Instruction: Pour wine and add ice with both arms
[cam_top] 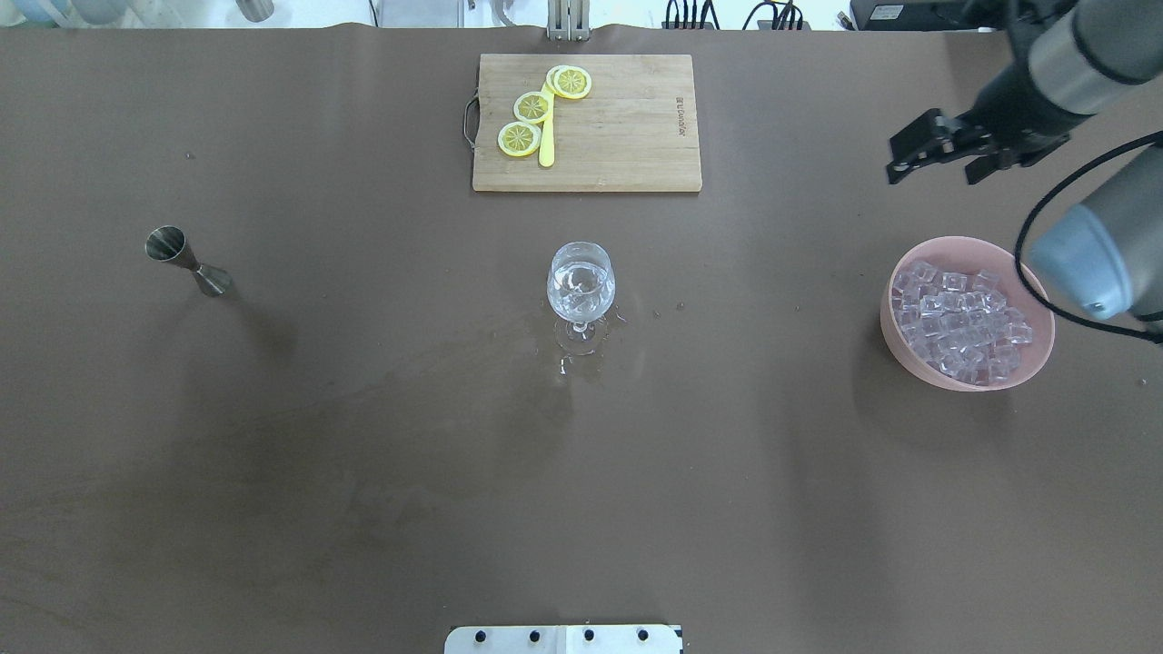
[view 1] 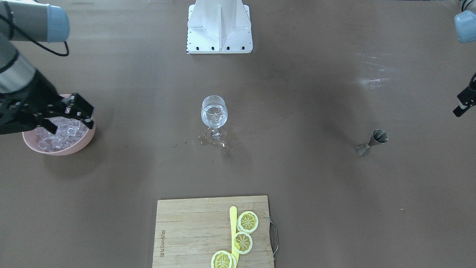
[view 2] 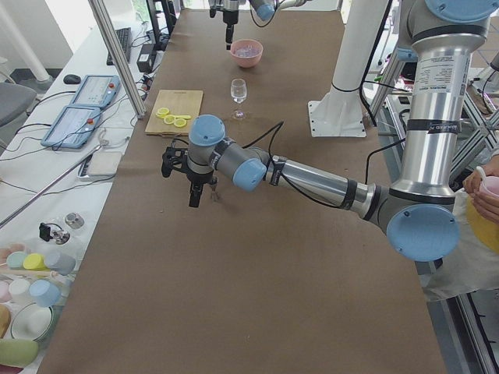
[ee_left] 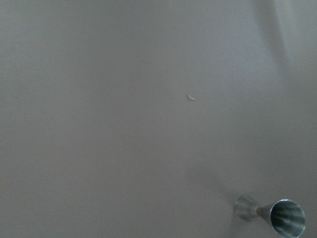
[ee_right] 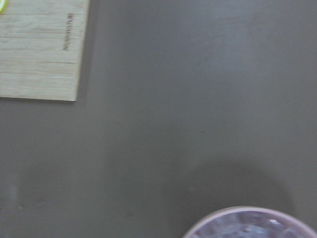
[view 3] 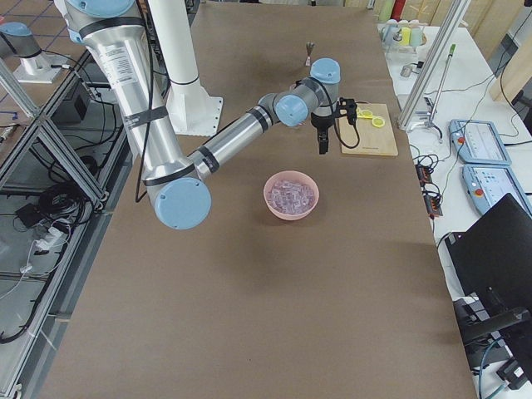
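A wine glass (view 1: 214,113) stands at the table's middle with a little clear wine in it and wet drops around its foot. Clear ice cubes (cam_top: 959,318) fill a pink bowl (cam_top: 909,350). My right gripper (cam_top: 934,168) hovers open and empty beyond the bowl's far side; in the front view it (view 1: 68,119) overlaps the bowl (view 1: 87,139). My left gripper (view 1: 465,104) shows only partly at the frame's edge, near a steel jigger (view 1: 373,142); it is open. The jigger (ee_left: 272,215) stands upright in the left wrist view.
A wooden cutting board (cam_top: 627,127) with lemon slices (cam_top: 533,107) and a yellow knife lies at the table's far side from the robot. The white pedestal (view 1: 219,26) stands at the robot's side. The bowl's rim (ee_right: 247,220) shows in the right wrist view.
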`<state>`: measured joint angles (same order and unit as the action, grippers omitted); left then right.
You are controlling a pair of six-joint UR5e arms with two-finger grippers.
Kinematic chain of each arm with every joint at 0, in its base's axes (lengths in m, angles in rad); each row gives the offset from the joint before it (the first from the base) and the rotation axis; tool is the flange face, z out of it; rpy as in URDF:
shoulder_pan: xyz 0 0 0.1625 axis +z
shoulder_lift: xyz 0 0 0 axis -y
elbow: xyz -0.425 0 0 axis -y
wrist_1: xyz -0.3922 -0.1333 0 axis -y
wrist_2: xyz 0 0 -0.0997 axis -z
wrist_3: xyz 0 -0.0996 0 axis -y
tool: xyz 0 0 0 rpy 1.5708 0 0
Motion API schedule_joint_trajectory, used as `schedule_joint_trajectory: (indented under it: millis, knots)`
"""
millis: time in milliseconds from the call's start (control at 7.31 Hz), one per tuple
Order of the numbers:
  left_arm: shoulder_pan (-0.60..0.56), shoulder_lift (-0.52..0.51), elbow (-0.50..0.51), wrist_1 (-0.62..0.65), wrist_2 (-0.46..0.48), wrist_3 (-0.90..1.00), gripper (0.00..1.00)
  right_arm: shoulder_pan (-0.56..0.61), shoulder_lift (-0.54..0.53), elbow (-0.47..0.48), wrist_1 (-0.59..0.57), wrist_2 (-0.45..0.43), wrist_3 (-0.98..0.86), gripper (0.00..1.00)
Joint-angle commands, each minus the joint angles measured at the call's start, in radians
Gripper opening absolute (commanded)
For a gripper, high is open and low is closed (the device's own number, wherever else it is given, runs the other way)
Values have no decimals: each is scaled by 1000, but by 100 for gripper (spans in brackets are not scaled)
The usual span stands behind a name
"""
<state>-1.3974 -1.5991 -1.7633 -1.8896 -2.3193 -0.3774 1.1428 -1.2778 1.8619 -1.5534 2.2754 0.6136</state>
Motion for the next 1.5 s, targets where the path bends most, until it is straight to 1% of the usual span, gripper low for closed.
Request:
schedule_joint_trajectory:
  millis: [0, 137, 273, 410, 547, 684, 820, 957, 1094, 1230, 1367]
  knots:
    - [-43, 49, 53, 13, -6, 130, 97, 191, -150, -35, -2, 47, -354, 99]
    - [-43, 66, 54, 14, 4, 118, 97, 246, -219, -49, 1, 47, -488, 99]
    - [-46, 109, 47, 12, 61, 115, 97, 291, -289, -49, 9, 49, -600, 100]
    - [-43, 120, 51, 14, 139, 112, 97, 366, -316, -50, -2, 90, -642, 100]
    - [-43, 123, 59, 12, 155, 107, 98, 380, -366, -61, 1, 128, -646, 100]
    - [-43, 123, 47, 14, 152, 106, 98, 429, -394, -72, 1, 125, -647, 100]
    - [-40, 119, 41, 15, 150, 106, 98, 454, -381, -143, 9, 115, -649, 100]
    - [-38, 119, 44, 15, 149, 104, 98, 510, -367, -147, 10, 107, -650, 100]
    - [-40, 123, 47, 4, 120, 113, 98, 558, -376, -182, 9, 117, -725, 100]
    - [-38, 131, 47, 13, 71, 107, 98, 640, -421, -162, 7, 130, -773, 100]
    - [-40, 136, 41, 11, 10, 110, 98, 647, -451, -161, 7, 122, -787, 100]
